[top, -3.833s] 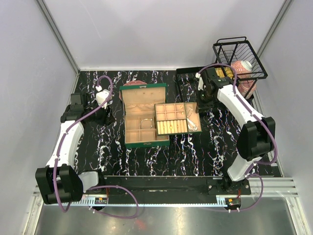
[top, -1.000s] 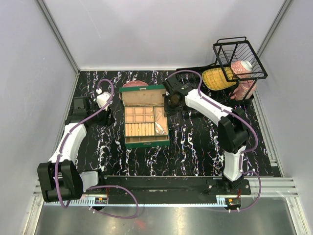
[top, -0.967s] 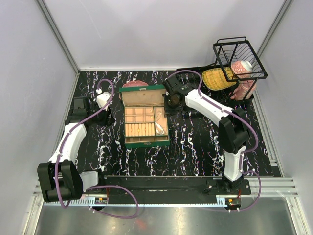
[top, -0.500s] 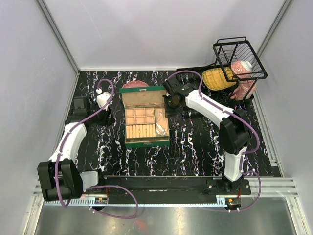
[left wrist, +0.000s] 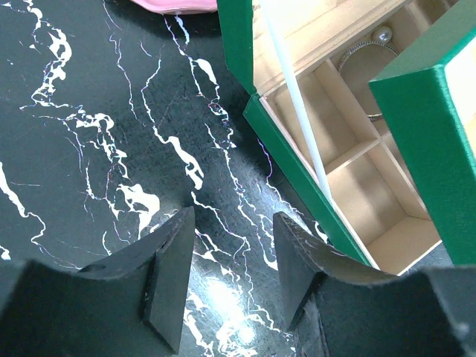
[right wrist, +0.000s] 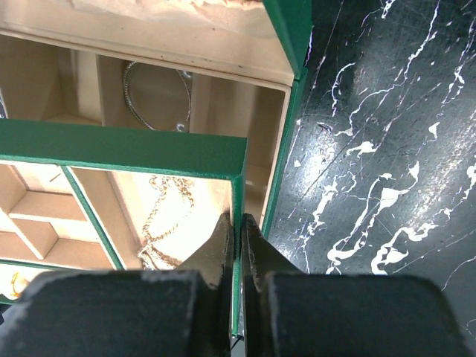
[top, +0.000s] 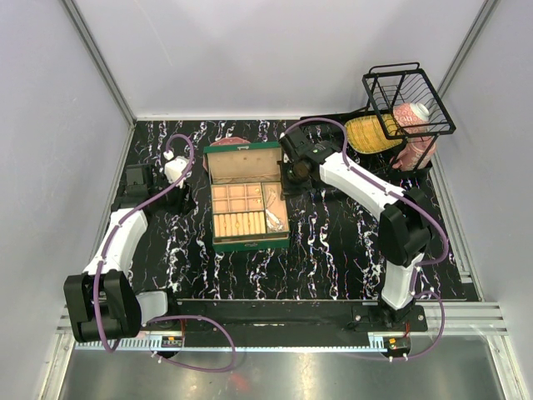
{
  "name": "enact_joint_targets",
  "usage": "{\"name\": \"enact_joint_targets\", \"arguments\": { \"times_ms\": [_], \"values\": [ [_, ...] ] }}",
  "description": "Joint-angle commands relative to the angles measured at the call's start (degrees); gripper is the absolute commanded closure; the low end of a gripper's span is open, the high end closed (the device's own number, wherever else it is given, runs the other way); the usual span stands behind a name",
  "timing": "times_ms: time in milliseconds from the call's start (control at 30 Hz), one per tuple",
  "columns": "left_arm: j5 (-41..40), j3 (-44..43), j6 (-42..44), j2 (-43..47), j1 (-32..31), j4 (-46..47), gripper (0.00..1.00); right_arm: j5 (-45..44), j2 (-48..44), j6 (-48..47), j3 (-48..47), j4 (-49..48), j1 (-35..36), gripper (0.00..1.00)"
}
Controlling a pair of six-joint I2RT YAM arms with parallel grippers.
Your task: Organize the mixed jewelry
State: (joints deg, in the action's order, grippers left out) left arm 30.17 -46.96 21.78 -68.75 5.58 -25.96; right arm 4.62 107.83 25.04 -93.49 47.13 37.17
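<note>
A gold-coloured chain necklace (right wrist: pixel 160 216) lies heaped in the end compartment of the divided tray (right wrist: pixel 126 149), just left of my right gripper (right wrist: pixel 239 239) in its wrist view. Those jaws are clenched on the tray's green end wall, which runs straight away from them. The tray sits over the open green box (right wrist: pixel 286 97). In the box compartment beneath it, a thin silver hoop (right wrist: pixel 152 85) lies flat. The right arm is much nearer the jewelry. My left gripper (left wrist: pixel 230 275) hangs with its jaws spread and holding nothing, above the tabletop (left wrist: pixel 89 111) beside the box.
</note>
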Motion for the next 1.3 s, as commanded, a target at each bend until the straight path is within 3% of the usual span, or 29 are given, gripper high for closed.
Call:
{"name": "enact_joint_targets", "arguments": {
  "times_ms": [0, 1267],
  "values": [
    [0.15, -0.85, -0.16, -0.15, 0.30, 2.93, 0.51, 1.36, -4.56, -0.87, 0.15, -1.69, 0.36, 1.00],
    [0.94, 1.78, 2.30, -2.27, 0.30, 5.92, 0.51, -1.63, 5.81, -0.08, -2.92, 0.85, -0.43, 1.00]
  ]
}}
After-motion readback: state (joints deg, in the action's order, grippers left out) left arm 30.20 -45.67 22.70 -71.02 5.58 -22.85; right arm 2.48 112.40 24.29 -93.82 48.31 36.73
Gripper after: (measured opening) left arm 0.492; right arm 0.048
